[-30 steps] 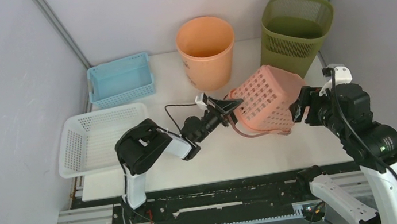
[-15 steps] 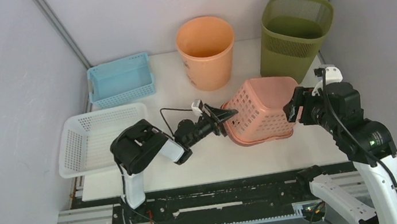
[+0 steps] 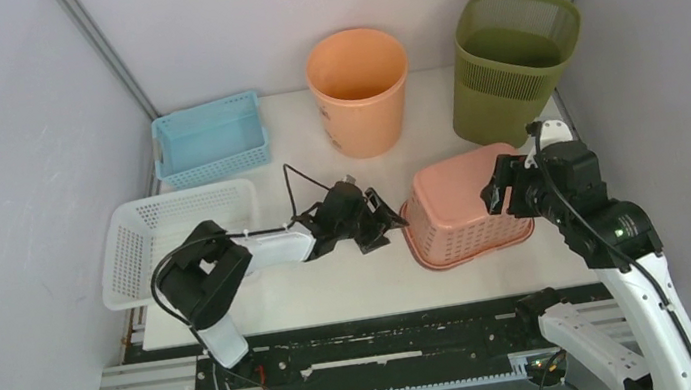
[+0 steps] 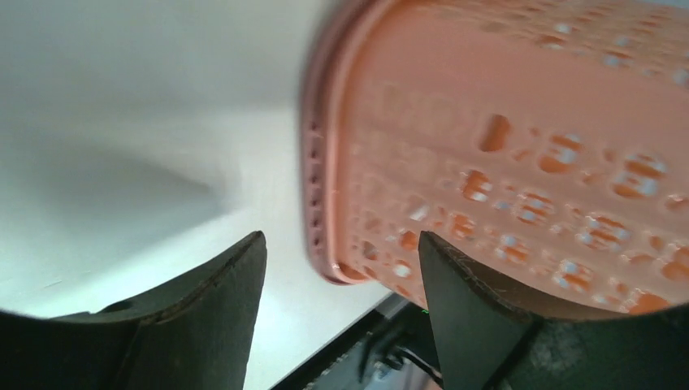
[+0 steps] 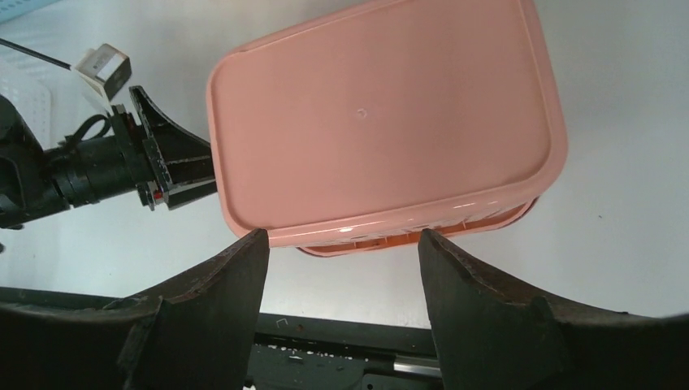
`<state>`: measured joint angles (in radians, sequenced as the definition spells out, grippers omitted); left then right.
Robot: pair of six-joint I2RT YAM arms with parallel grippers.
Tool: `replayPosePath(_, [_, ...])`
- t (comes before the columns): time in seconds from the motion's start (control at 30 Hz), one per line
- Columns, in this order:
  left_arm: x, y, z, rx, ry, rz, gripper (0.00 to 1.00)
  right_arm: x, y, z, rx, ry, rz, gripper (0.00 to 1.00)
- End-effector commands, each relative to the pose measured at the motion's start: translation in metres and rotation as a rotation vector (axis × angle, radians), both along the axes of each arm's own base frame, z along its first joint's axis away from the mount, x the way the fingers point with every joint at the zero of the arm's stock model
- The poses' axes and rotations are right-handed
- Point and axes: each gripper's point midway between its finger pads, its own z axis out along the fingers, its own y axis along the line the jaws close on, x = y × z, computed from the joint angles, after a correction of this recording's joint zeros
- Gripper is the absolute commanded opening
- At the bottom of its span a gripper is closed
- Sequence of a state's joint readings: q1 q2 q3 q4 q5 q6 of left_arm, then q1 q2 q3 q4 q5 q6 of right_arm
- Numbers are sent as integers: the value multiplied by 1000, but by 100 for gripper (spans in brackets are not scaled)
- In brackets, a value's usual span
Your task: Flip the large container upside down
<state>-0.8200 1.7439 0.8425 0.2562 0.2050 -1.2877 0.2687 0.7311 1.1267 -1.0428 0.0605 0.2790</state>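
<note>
The large pink basket (image 3: pixel 458 202) lies upside down on the white table, its solid base facing up and its rim on the table. It fills only part of the left wrist view (image 4: pixel 520 146) and the right wrist view (image 5: pixel 382 122). My left gripper (image 3: pixel 380 223) is open and empty, just left of the basket's rim, which lies between the fingertips' line of sight (image 4: pixel 341 268) without being touched. My right gripper (image 3: pixel 502 189) is open and empty above the basket's right side (image 5: pixel 341 260). The left gripper also shows in the right wrist view (image 5: pixel 175 162).
An orange bucket (image 3: pixel 360 87) and a green mesh bin (image 3: pixel 510 57) stand upright at the back. A blue basket (image 3: pixel 210 137) sits back left and a white basket (image 3: pixel 176 242) at the left. The table's front edge runs just below the pink basket.
The pink basket went from tilted and lifted to flat on the table, base up. My left gripper let go of its rim and drew back left. My right gripper shifted left.
</note>
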Motion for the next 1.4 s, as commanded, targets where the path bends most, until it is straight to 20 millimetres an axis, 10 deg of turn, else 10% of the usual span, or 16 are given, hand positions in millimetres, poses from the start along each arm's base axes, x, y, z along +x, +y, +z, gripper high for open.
replayPosePath(0.0, [0, 49, -10, 355, -35, -20, 74, 12, 8, 2, 38, -36, 10, 75])
replayPosePath(0.2, [3, 62, 2, 405, -83, -8, 75, 13, 12, -1, 45, -27, 22, 75])
replayPosePath(0.37, [5, 77, 53, 440, -250, -13, 85, 13, 28, 0, 76, -28, 70, 74])
replayPosePath(0.6, [1, 120, 112, 448, -395, 54, 100, 10, 115, 4, 141, -38, 281, 66])
replayPosePath(1.0, [-5, 216, 156, 495, -467, 257, 100, 48, 246, -82, 86, 84, 362, 60])
replayPosePath(1.17, [-9, 236, 157, 500, -474, 294, 100, 61, 239, -138, 44, 207, 302, 58])
replayPosePath(1.37, [-8, 234, 149, 490, -458, 281, 100, 80, 177, -165, 57, 269, 152, 58])
